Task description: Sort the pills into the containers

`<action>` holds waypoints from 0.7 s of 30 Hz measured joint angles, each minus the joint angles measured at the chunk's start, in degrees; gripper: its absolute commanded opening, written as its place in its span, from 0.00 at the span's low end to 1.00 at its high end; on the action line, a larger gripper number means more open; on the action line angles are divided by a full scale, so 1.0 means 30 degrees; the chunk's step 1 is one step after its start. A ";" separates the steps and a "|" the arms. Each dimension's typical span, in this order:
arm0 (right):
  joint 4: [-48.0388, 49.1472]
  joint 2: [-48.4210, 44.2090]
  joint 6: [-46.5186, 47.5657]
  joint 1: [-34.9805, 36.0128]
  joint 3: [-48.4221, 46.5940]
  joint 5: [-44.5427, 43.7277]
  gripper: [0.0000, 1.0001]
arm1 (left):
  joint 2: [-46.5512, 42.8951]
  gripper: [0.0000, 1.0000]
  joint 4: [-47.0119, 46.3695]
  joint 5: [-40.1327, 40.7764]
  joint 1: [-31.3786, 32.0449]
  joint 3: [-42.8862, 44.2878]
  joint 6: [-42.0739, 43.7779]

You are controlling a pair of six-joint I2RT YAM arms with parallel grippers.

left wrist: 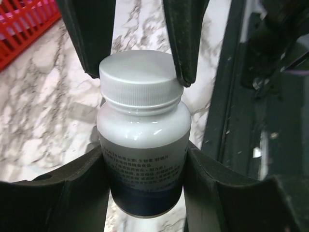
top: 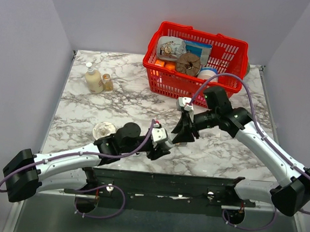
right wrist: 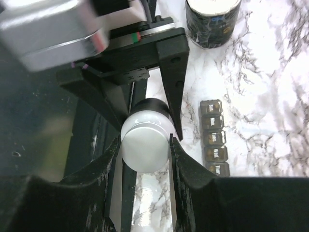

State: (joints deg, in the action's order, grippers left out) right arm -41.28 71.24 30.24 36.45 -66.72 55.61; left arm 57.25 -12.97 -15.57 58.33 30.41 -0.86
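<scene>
Left gripper (left wrist: 145, 157) clamped on body of white bottle (left wrist: 142, 130). Right gripper (right wrist: 145, 145) clamped on cap (left wrist: 140, 77). Both meet over near-centre worktop (top: 118, 102). Containers (right wrist: 214, 137), dark strip with day labels, lie on worktop just beside bottle, apart from both grippers. Red basket (top: 195, 57) at far edge.

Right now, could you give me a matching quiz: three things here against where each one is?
Things:
1. bottle
2. basket
3. pill strip

Places:
a. lying flat on the table
b. at the far side
c. gripped between both arms' fingers

Pairs: 1-c, 2-b, 3-a.
</scene>
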 measured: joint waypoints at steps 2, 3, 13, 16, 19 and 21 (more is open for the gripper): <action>0.0372 0.0182 -0.1027 -0.0015 0.0138 -0.0007 0.20 | 0.0044 0.00 0.0947 0.0517 0.0073 0.0277 0.1450; 0.0503 0.0240 -0.1596 -0.0029 0.0138 0.0022 0.19 | 0.0124 0.00 0.1319 0.0838 0.0153 0.0444 0.2317; 0.0707 0.0321 -0.1530 0.0000 -0.0066 0.1056 0.47 | 0.0357 0.00 0.1851 0.1188 0.0495 0.0969 0.5435; 0.0087 0.0328 -0.1151 0.0182 -0.0678 0.0962 0.63 | 0.0204 0.00 0.1639 0.1078 0.0459 0.1115 0.5100; -0.1042 0.0350 -0.0612 0.0430 -0.2208 0.0525 0.77 | -0.0219 0.00 0.1158 0.1042 0.0408 0.1552 0.4357; -0.1836 0.0364 -0.0007 0.0495 -0.3468 0.0117 0.82 | -0.0641 0.00 0.0641 0.1027 0.0328 0.1727 0.3876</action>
State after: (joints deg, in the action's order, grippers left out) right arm -46.78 72.34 30.22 37.93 -77.12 55.96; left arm 55.33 -11.05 -12.49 59.31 35.59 10.76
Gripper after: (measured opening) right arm 0.746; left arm 0.601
